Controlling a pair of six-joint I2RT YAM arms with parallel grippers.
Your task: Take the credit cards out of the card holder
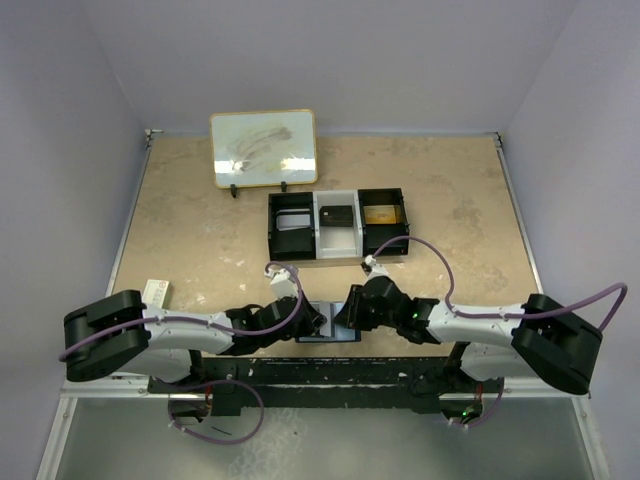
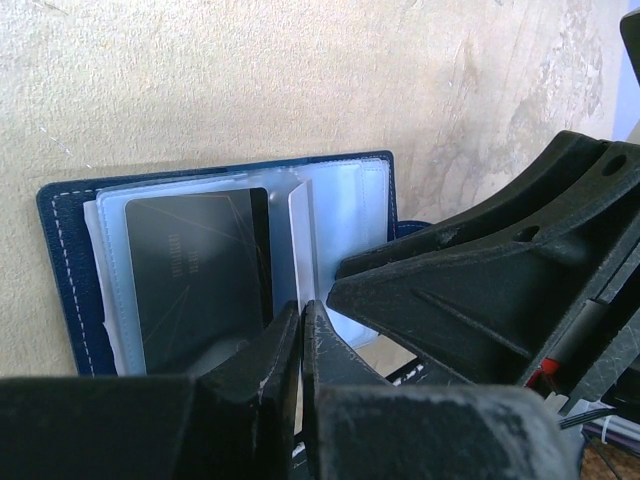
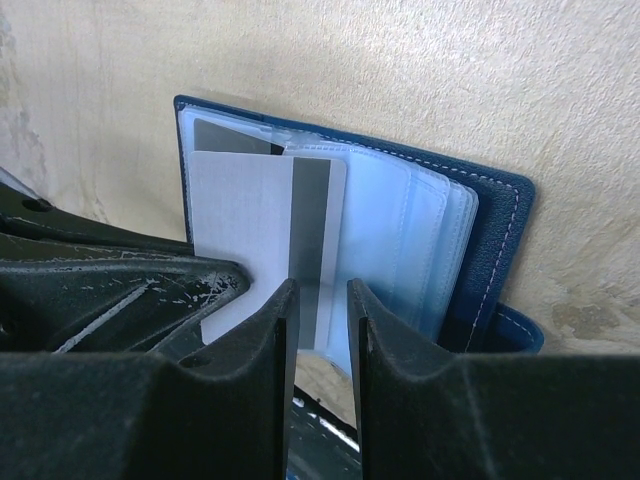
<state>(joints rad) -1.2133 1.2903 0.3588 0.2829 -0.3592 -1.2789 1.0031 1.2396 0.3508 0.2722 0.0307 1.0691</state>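
1. Card holder (image 1: 328,335) lies open and flat on the table (image 1: 460,200), at the middle of the near edge, between the two grippers.
2. Its navy cover is underneath, and the pale blue-grey clear sleeves are fanned on top. A small tab (image 3: 520,330) sticks out from one edge.
3. The left gripper (image 2: 302,308) reaches in from the left and the right gripper (image 3: 322,288) from the right. Their tips are just beside each other over the holder.
4. The left gripper's fingers are drawn together, leaving only a thin slit. A pale card stands up right at that slit; it is not possible to tell whether the card is pinched.
5. A dark card (image 2: 195,275) sits inside a clear sleeve, just left of the left gripper's fingers in the left wrist view.
6. The right gripper's fingers stand apart with a clear gap between them. The same pale card, with a dark stripe (image 3: 250,230), stands up from the sleeves and shows through that gap. Whether the fingertips touch it cannot be told.
7. The grey edge of another card (image 3: 230,135) shows in a sleeve behind the pale one.
8. Farther back is a black-and-white three-compartment tray (image 1: 272,228), well apart from the holder.
9. A framed whiteboard (image 1: 264,148) stands beyond the tray, slightly to the left.
10. A small red-and-white box (image 1: 156,292) lies near the left edge, beside the left arm.
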